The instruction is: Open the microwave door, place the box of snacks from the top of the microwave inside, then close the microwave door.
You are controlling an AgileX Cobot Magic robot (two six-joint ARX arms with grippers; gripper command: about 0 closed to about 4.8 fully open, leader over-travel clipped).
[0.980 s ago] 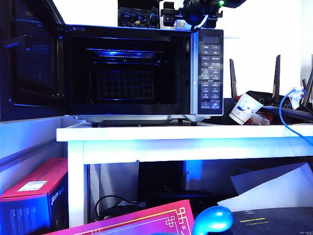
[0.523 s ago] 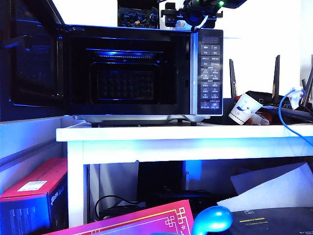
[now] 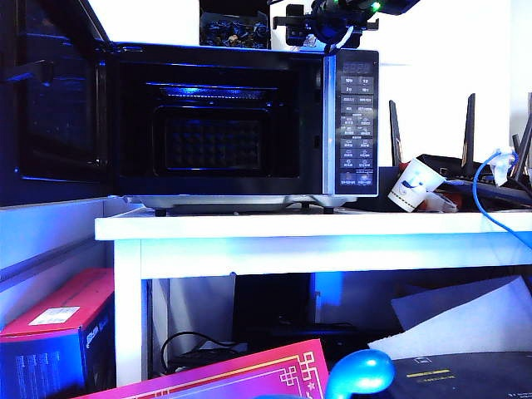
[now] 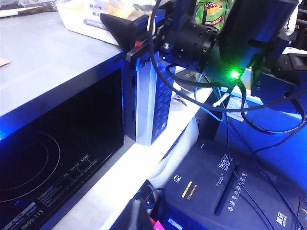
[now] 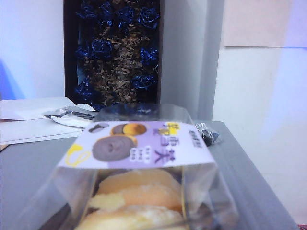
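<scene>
The black microwave (image 3: 224, 116) stands on a white table with the microwave door (image 3: 58, 108) swung wide open to the left. On its grey top lies the box of snacks (image 5: 139, 163), a clear pack with a purple label and pale pastries. My right gripper (image 3: 306, 35) sits on the microwave top with a finger on either side of the box. One black finger (image 4: 122, 28) lies against the side of the box of snacks (image 4: 91, 17); whether the pads press it does not show. My left gripper shows only as a single dark finger (image 4: 134, 218) in front of the microwave.
A dark box of blue-wrapped pieces (image 5: 117, 52) stands behind the snacks, with white paper (image 5: 33, 120) and a small wrapped item (image 5: 208, 132) beside it. A paper cup (image 3: 413, 184) and router antennas (image 3: 470, 133) are right of the microwave. A red box (image 3: 58, 324) lies under the table.
My right gripper's fingers have drawn closer together around the box of snacks. Neither arm has otherwise moved, and the door stays open.
</scene>
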